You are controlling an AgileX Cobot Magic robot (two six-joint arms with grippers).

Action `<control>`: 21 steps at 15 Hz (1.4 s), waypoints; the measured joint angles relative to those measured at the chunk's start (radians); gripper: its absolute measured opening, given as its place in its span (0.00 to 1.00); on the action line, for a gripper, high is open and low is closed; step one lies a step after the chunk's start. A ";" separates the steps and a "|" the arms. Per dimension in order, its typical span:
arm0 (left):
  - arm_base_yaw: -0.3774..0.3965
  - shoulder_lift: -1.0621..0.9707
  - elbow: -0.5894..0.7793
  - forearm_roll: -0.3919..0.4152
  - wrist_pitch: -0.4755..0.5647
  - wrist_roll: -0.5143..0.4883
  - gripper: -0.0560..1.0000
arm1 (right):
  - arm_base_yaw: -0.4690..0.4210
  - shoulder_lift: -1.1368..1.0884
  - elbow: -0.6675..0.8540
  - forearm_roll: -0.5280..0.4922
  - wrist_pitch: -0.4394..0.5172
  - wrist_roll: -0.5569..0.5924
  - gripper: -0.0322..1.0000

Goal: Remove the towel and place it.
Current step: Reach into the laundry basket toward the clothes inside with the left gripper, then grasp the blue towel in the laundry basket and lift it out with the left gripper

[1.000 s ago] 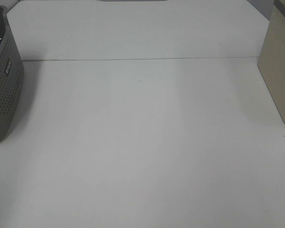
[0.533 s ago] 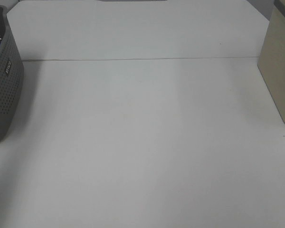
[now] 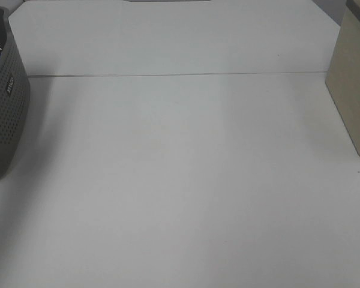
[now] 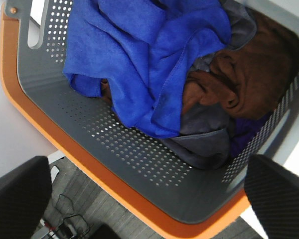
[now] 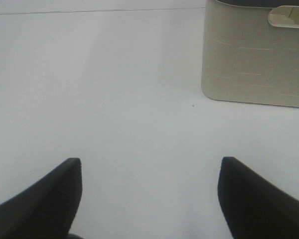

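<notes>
Left wrist view: one royal-blue plush microfibre towel [image 4: 139, 55], crumpled, lying uppermost inside a grey perforated plastic basket [image 4: 114, 144] with an orange rim. Beside and partly under it are one brown cloth [image 4: 244, 74] and one dark grey cloth [image 4: 204, 137]. Left tool [image 4: 147, 164]: jaws spread wide, nothing between them, poised above the basket and apart from the towel. Right wrist view: right tool [image 5: 150, 162], jaws likewise wide and empty, over the white tabletop [image 5: 89, 74], near a beige rectangular plastic bin [image 5: 254, 59]. Exterior high view: basket at the left edge, bin at the right, well apart; a blue sliver inside the basket is probably the towel, though too small to confirm. Step in hand, by judgement: approach to the grasp, towel not yet lifted. The next move calls for lowering the left tool onto a raised blue fold and closing on blue fabric alone.
</notes>
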 joint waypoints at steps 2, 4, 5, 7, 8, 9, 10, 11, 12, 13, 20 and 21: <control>0.000 0.082 -0.011 0.061 -0.022 0.012 0.98 | 0.000 0.000 0.000 0.000 0.000 0.000 0.75; 0.000 0.143 -0.012 0.109 -0.038 0.015 0.98 | 0.000 0.000 0.000 0.000 0.000 0.000 0.75; 0.000 0.182 -0.012 0.129 -0.053 0.015 0.98 | 0.000 0.000 0.000 0.000 0.000 0.000 0.75; 0.000 0.256 -0.012 0.150 -0.058 0.020 0.98 | 0.000 0.000 0.000 0.000 0.000 0.000 0.75; 0.000 0.289 -0.012 0.161 -0.060 0.029 0.98 | 0.000 0.000 0.000 0.000 0.000 0.000 0.75; 0.001 0.317 -0.012 0.171 -0.061 0.036 0.98 | 0.000 0.000 0.000 0.000 0.000 0.000 0.75; 0.028 0.365 -0.012 0.175 -0.067 0.042 0.98 | 0.000 0.000 0.000 0.000 0.000 0.000 0.75; 0.053 0.380 -0.012 0.174 -0.067 0.045 0.98 | 0.000 0.000 0.000 0.000 0.000 0.000 0.75; 0.080 0.392 -0.012 0.174 -0.068 0.052 0.98 | 0.000 0.000 0.000 0.000 0.000 0.000 0.75; 0.103 0.400 -0.012 0.170 -0.084 0.060 0.98 | 0.000 0.000 0.000 0.000 0.000 0.000 0.75; 0.130 0.510 -0.015 0.086 -0.127 0.090 0.94 | 0.000 0.000 0.000 0.000 0.000 0.000 0.75; 0.130 0.523 -0.015 0.083 -0.127 0.090 0.92 | 0.000 0.000 0.000 0.000 0.000 0.000 0.75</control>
